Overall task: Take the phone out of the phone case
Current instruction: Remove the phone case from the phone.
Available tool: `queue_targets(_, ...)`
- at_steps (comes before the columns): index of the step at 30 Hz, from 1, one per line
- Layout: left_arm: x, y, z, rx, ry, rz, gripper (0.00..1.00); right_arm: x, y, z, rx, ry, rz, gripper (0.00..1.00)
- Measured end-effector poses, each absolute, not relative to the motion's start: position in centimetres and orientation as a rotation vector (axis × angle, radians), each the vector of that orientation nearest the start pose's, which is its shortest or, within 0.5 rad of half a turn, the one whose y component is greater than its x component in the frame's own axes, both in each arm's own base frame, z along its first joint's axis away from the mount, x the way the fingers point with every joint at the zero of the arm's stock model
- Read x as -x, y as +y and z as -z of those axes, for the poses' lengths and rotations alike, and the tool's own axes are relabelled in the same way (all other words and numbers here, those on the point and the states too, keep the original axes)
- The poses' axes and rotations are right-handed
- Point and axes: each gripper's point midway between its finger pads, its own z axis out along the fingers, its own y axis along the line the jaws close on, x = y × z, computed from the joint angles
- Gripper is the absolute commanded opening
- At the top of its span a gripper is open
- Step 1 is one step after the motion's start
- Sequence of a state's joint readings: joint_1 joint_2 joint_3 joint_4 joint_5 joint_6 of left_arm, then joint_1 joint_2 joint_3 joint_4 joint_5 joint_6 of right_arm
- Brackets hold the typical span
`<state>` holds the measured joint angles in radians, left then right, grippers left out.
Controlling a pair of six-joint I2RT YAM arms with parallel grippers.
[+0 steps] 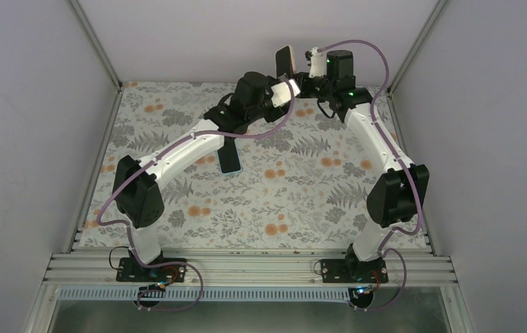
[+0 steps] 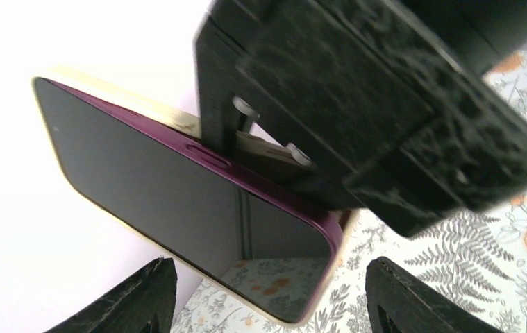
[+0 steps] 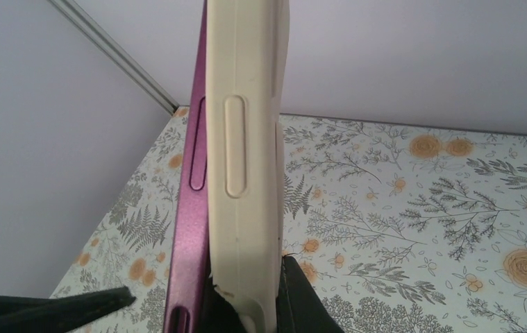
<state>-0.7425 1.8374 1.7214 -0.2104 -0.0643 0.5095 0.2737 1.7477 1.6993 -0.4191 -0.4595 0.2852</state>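
Observation:
My right gripper (image 1: pixel 302 69) holds the phone (image 1: pixel 285 61) in its case upright above the table's far edge. In the right wrist view the gripper (image 3: pixel 253 300) is shut on the cream case's (image 3: pixel 246 173) side wall, with one finger between case and phone. The purple phone (image 3: pixel 185 236) stands a little out of the case along that edge. In the left wrist view the phone's dark screen (image 2: pixel 170 187) faces me, with the cream case (image 2: pixel 118 94) behind it. My left gripper (image 2: pixel 267 305) is open just below the phone's lower corner, not touching it; it also shows in the top view (image 1: pixel 289 89).
A dark flat rectangular object with a light blue edge (image 1: pixel 230 161) lies on the floral tablecloth (image 1: pixel 302 194), partly under my left arm. Enclosure walls and a metal corner post (image 3: pixel 114 59) stand close behind the phone.

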Motion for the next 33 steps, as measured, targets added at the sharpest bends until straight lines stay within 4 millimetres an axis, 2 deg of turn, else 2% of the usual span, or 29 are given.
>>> queue_targets(8,-43.5,-37.6,-33.4,-1.007,1.553,0.085,0.62,-47.8,21.3,-32.0,0.28,2.06,-0.818,0.03)
queue_targets(18,-44.0,-37.4,-34.0,-0.966,1.545,0.058,0.59,-48.2,21.4,-32.7,0.268,2.031,-0.827,0.03)
queue_targets(27,-44.4,-37.6,-34.8,-0.86,1.544,-0.012,0.57,-48.8,21.1,-33.6,0.225,1.995,-0.838,0.03)
queue_targets(33,-44.3,-37.7,-34.8,-0.803,1.526,-0.046,0.52,-48.9,21.1,-33.9,0.203,1.992,-0.851,0.03)
